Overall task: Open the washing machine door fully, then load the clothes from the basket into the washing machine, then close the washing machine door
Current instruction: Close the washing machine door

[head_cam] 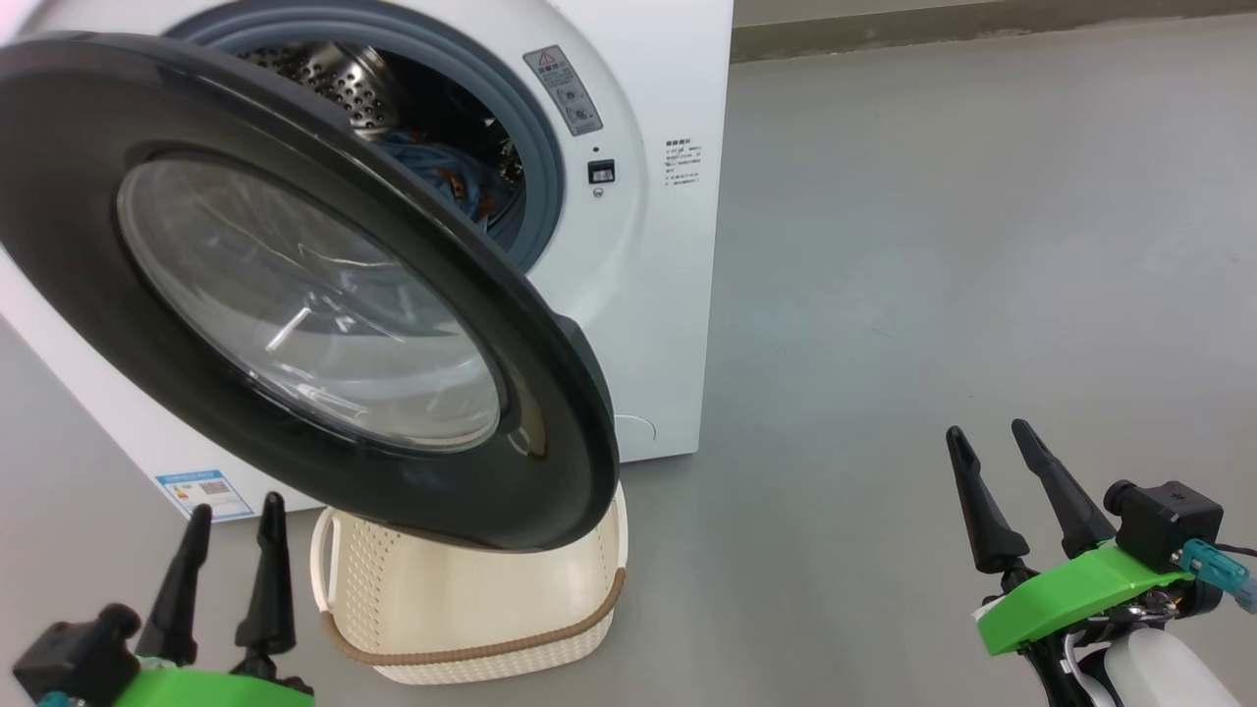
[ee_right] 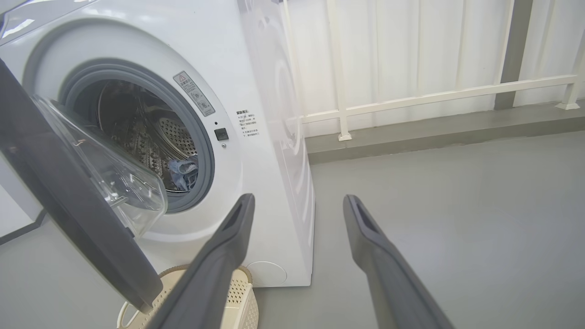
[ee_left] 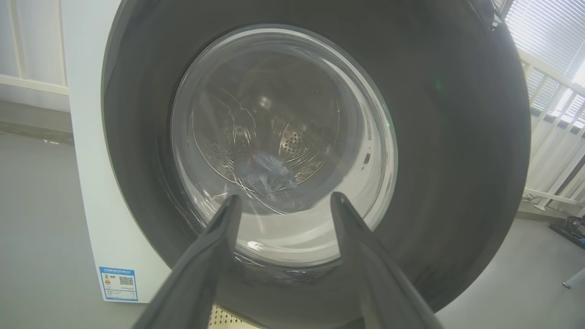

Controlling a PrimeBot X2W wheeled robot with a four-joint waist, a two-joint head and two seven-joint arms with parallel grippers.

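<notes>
Low at seven o'clock in the head view, the left gripper [head_cam: 237, 505] stands with its fingers spread wide and empty, and the right gripper [head_cam: 988, 429] at four o'clock is just as wide apart above the grey floor [head_cam: 933, 245], holding nothing. Toward ten o'clock the washing machine door [head_cam: 550, 412] stands swung out from the washing machine [head_cam: 648, 295], its lower rim over the basket [head_cam: 471, 643] at six o'clock. Blue clothes [head_cam: 442, 177] lie inside the drum [head_cam: 344, 83] near twelve o'clock.
</notes>
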